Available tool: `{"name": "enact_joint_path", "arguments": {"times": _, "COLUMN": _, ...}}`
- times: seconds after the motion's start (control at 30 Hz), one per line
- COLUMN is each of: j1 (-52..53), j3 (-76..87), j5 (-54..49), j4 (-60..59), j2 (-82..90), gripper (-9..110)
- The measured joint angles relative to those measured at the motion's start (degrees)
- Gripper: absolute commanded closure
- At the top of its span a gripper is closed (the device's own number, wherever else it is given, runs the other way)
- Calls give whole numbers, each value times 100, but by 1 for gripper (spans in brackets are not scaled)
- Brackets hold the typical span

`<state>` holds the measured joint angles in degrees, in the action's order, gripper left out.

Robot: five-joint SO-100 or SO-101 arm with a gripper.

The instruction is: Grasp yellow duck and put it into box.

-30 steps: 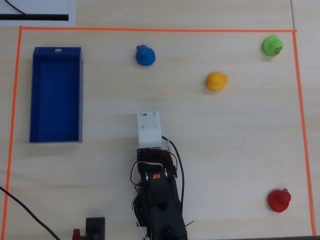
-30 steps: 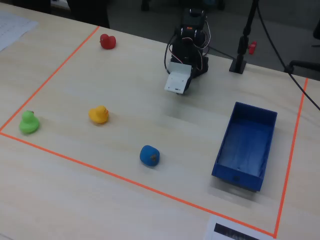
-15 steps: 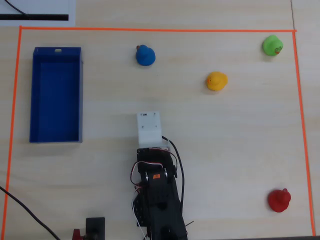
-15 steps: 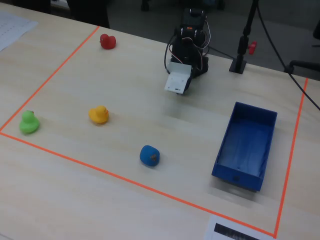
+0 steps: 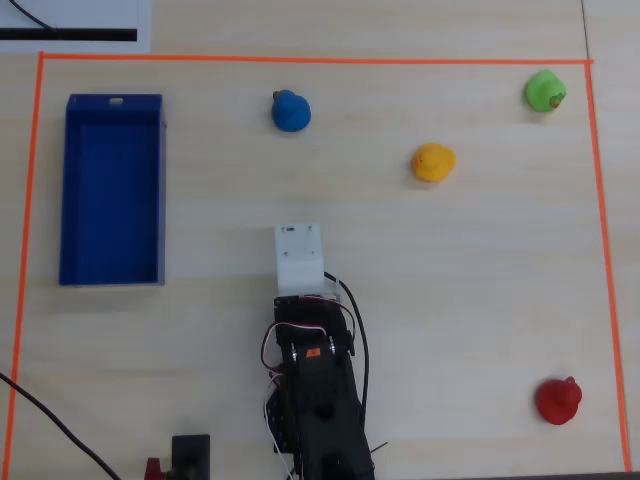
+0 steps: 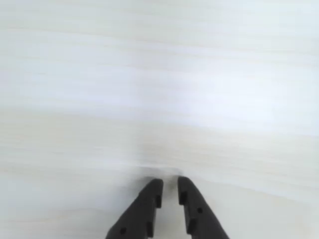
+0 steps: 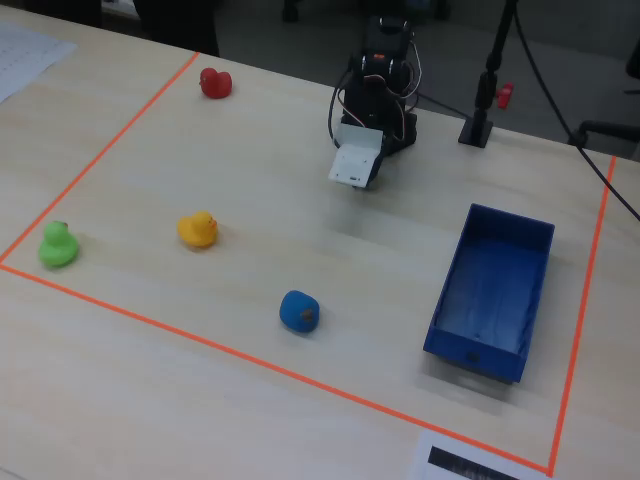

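While the fingers (image 6: 155, 191) sit nearly closed over bare table, the yellow duck (image 5: 433, 162) stands unobstructed.

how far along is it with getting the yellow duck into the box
Nothing looks done yet. The yellow duck sits on the table, well apart from the box, which is empty. In hand: nothing; the pincer is nearly closed over bare table in the wrist view, holding nothing. Left: reach the duck, grasp it, carry it to the box and release.
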<state>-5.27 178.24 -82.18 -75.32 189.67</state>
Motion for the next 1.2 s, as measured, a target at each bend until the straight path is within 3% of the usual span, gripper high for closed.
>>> {"name": "enact_joint_path", "arguments": {"times": 0.8, "j1": 334, "j3": 9, "j5": -193, "j4": 0, "j2": 0, "gripper": 101}}
{"name": "enact_joint_path", "arguments": {"times": 0.97, "j1": 817, "j3": 18, "j5": -413, "j4": 870, "j2": 0, "gripper": 101}}
{"name": "enact_joint_path", "arguments": {"times": 1.2, "j1": 923, "j3": -1011, "j5": -457, "j4": 668, "j2": -527, "gripper": 101}}
